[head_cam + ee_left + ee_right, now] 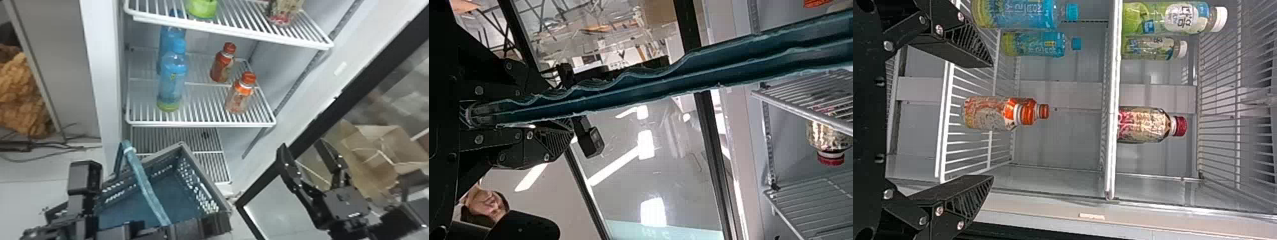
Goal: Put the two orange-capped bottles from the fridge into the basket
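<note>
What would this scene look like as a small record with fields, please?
left gripper: shut on the handle
right gripper: open, holding nothing
front orange bottle: upright, right part of the shelf
rear orange bottle: upright, behind the front one
blue bottles: two, upright, left part of that shelf
basket: below and in front of the shelf
left to move: both orange bottles

Glossy plastic orange-capped bottles (237, 100), matt plastic basket (220, 221), smooth metal wire shelf (204, 123).

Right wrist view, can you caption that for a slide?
Open right hand facing two orange-capped bottles, one behind the other on a fridge shelf.
</note>
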Tool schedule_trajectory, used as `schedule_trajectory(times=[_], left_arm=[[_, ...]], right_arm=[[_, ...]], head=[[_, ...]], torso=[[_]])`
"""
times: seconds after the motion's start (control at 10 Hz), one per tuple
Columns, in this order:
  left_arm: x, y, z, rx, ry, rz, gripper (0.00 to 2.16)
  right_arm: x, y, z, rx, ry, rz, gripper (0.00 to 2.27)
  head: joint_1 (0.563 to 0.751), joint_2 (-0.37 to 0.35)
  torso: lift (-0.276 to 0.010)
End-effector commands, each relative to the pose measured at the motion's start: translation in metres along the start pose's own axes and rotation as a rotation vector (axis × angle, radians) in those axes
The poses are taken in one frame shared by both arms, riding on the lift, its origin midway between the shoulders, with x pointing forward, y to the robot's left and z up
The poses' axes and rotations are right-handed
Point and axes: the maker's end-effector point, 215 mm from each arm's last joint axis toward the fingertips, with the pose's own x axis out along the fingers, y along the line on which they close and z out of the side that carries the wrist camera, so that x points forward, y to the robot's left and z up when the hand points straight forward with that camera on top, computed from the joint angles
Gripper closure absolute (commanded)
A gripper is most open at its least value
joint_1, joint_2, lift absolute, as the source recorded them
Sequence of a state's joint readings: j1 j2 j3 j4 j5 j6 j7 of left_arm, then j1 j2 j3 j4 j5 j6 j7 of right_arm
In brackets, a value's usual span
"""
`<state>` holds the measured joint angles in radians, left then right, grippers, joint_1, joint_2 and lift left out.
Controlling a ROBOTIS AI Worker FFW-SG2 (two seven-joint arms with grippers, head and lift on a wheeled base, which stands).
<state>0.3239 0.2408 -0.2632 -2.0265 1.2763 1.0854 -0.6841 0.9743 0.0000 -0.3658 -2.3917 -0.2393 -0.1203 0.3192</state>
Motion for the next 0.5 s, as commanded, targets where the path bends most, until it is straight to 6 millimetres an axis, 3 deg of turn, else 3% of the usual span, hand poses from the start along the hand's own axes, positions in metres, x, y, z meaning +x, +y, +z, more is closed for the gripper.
schedule_trajectory(times=[0.0,0.4], left_arm=[[-0.0001,0.0002,0.0001,0.000,-0.001,0.000,1.16],[0.0001,-0.0001,0.0009,0.002,0.000,0.000,1.16]], right_arm=[[0.0004,-0.0001,-0.0006,0.002,0.000,-0.001,0.28],[0.0012,0.0008,-0.0013,0.005,-0.001,-0.001,0.28]], head=[[0.695,-0.350],[0.695,-0.350]], torso=[[-0.235],[-0.235]])
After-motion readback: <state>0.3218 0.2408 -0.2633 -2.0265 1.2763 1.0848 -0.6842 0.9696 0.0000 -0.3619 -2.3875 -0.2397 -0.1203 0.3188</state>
